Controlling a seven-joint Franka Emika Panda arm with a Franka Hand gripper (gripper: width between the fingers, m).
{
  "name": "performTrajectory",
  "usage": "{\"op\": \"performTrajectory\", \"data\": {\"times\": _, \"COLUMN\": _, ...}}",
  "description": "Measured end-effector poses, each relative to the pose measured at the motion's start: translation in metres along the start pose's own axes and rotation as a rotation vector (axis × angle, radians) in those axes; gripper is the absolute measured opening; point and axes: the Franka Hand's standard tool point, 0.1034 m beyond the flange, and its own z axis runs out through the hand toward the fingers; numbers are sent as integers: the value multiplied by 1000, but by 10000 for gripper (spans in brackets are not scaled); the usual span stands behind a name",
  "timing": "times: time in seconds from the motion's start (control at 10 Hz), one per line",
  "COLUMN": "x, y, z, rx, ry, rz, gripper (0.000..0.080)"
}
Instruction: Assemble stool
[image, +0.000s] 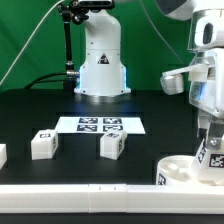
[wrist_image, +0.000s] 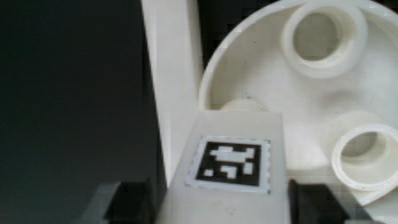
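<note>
My gripper (image: 208, 135) is at the exterior view's right, shut on a white stool leg (image: 212, 153) and holding it upright over the round white seat (image: 185, 167). In the wrist view the leg (wrist_image: 233, 150), with its black-and-white tag facing the camera, sits between my dark fingers (wrist_image: 139, 203), and my gripper (wrist_image: 231, 208) is closed on it. The leg's far end is inside the rim of the seat (wrist_image: 294, 85), near two round sockets. Two more loose legs (image: 43, 144) (image: 112, 145) lie on the black table. Another white part (image: 2, 155) shows at the left edge.
The marker board (image: 100, 125) lies flat at mid-table in front of the robot base (image: 100, 60). A long white border rail (image: 90, 190) runs along the front edge and shows beside the seat in the wrist view (wrist_image: 169, 60).
</note>
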Motion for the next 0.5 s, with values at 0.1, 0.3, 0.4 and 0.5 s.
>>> {"op": "performTrajectory", "data": {"times": 0.1, "x": 0, "y": 0, "z": 0, "rx": 0, "ry": 0, "rz": 0, "gripper": 361}}
{"op": "performTrajectory", "data": {"times": 0.3, "x": 0, "y": 0, "z": 0, "rx": 1, "ry": 0, "rz": 23, "gripper": 361}}
{"op": "performTrajectory", "data": {"times": 0.4, "x": -2, "y": -1, "z": 0, "rx": 4, "ry": 2, "rz": 91, "gripper": 361}}
{"op": "performTrajectory", "data": {"times": 0.5, "x": -5, "y": -2, "z": 0, "rx": 0, "ry": 5, "rz": 213, "gripper": 361}}
